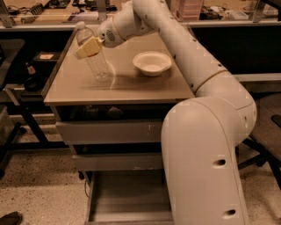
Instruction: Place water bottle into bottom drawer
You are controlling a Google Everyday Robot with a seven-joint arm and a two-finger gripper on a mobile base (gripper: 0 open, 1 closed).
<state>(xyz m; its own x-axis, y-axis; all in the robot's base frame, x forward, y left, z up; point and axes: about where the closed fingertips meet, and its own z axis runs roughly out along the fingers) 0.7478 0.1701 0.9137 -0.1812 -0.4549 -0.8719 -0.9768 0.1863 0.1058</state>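
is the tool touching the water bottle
Touching. The camera view shows the tool, over the tabletop, closing around the upper part of the tilted water bottle.

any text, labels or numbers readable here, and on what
No readable text anywhere.
water bottle: no lettering shows; the gripper, closing around it over the table, covers its upper part.
bowl: plain.
bottom drawer: no marking.
clutter on the far bench: too blurred to read.

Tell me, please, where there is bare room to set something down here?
The table is bare along its front edge, before the water bottle and bowl. The open bottom drawer has a bare visible floor too. Crowded: back left, where the tool is closing around the tilted bottle.
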